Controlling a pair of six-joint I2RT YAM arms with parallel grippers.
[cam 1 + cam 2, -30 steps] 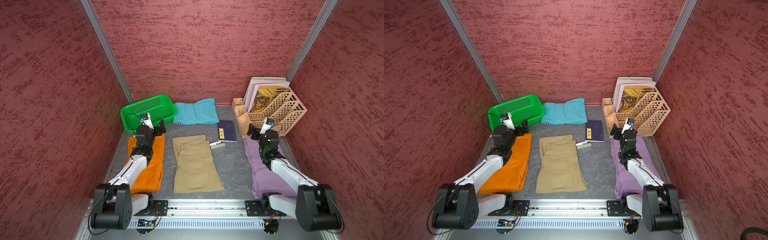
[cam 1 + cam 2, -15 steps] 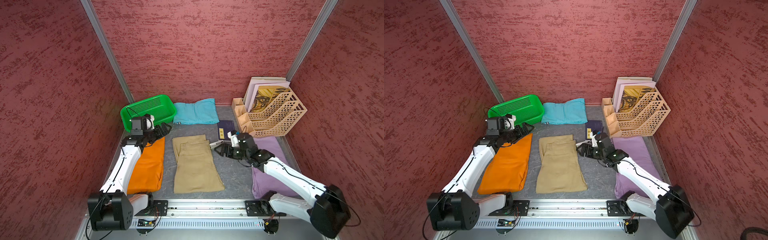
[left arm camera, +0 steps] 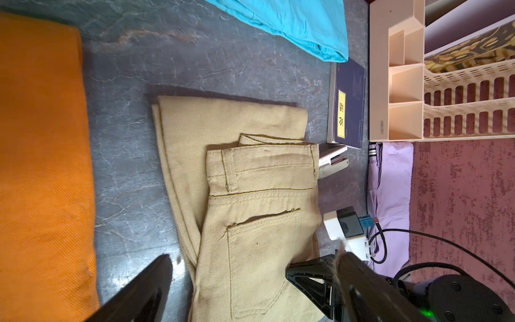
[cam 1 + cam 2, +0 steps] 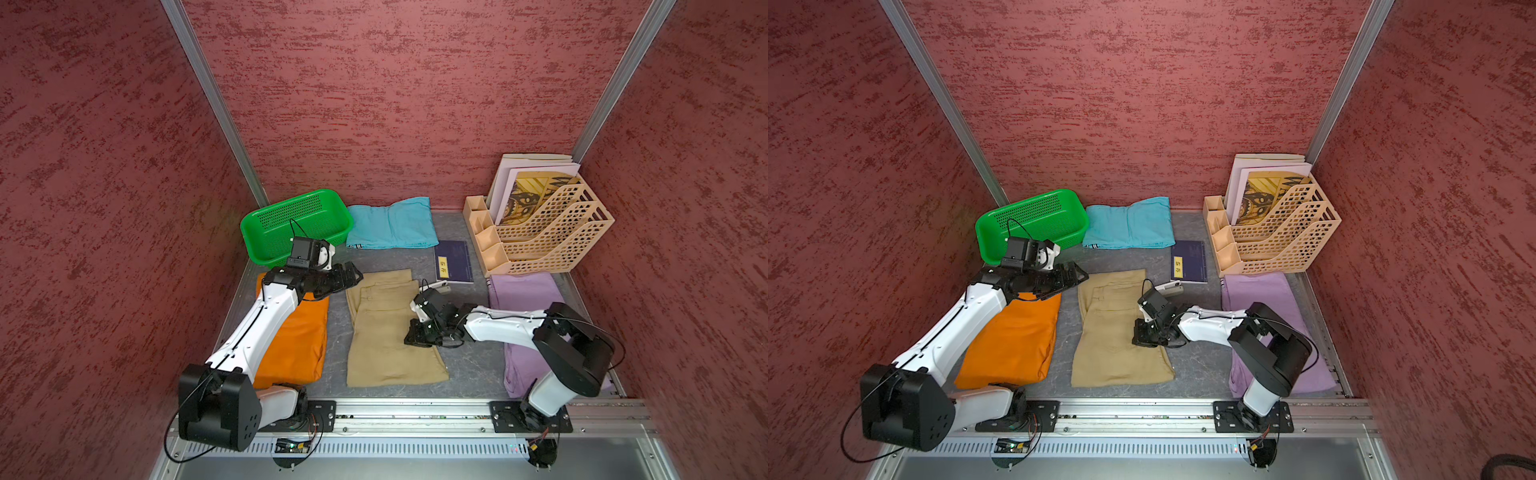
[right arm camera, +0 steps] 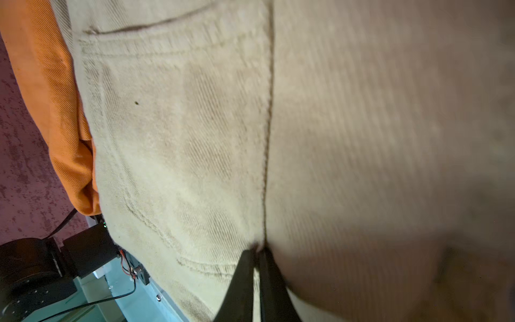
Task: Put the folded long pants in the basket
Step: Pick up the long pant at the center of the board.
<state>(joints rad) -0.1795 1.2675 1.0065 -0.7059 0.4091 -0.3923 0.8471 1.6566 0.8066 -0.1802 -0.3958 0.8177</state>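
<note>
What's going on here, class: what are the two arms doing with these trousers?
The right tool is pinched shut on the khaki pants, at the edge nearest that arm. The left tool hangs open over the gap between the orange pants and the khaki ones, near the green basket. No pants are in the basket; the teal pants and lilac pants lie flat.

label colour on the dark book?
Yellow label; left wrist view shows it best.
</note>
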